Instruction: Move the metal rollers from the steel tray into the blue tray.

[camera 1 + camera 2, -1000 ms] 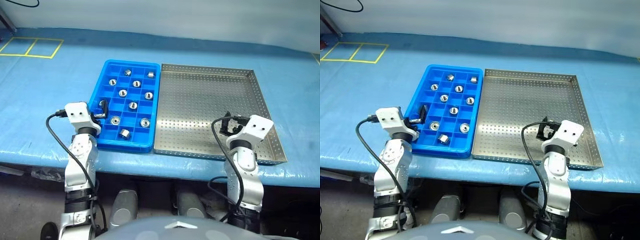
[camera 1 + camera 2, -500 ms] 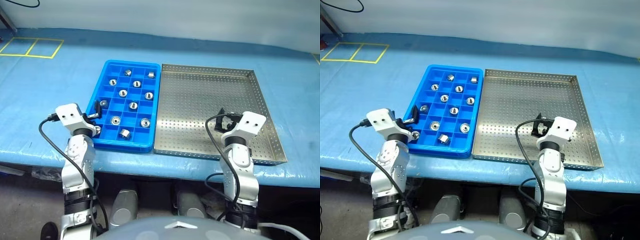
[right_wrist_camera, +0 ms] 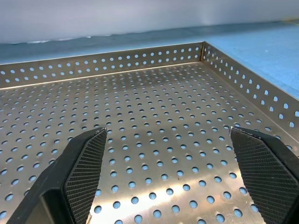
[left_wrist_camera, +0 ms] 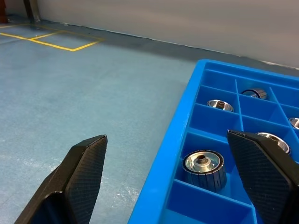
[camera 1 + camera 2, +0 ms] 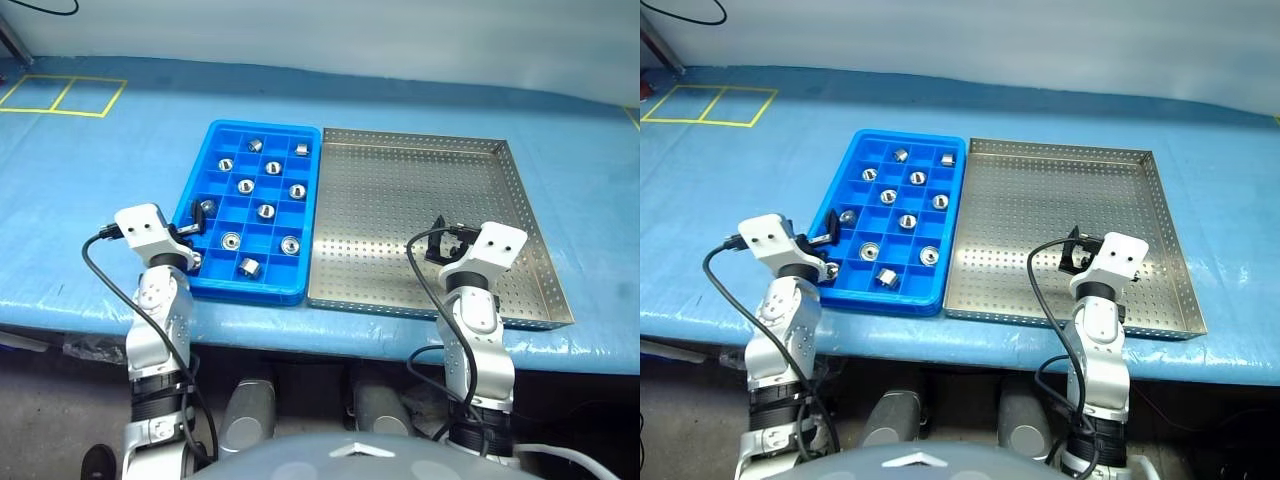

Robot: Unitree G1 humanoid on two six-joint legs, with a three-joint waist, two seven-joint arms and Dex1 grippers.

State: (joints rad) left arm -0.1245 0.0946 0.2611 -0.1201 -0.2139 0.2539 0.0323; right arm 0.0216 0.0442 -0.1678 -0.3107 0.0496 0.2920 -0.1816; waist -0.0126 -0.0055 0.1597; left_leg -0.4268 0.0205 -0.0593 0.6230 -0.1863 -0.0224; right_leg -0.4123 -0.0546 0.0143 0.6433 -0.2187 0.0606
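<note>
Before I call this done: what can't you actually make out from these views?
- Near-left compartment of the blue tray: in the eye views the left gripper covers part of it.
- Steel tray, near-right floor: the right gripper and its arm hide a patch; the right wrist view is cut off at its edges.

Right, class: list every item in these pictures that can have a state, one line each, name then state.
steel tray: holds no rollers, perforated floor bare.
blue tray: loaded, one roller to a compartment, some compartments free.
metal rollers: all lying in the blue tray.
left gripper: open, holding nothing, over the blue tray's edge.
right gripper: open, holding nothing, over the steel tray.
</note>
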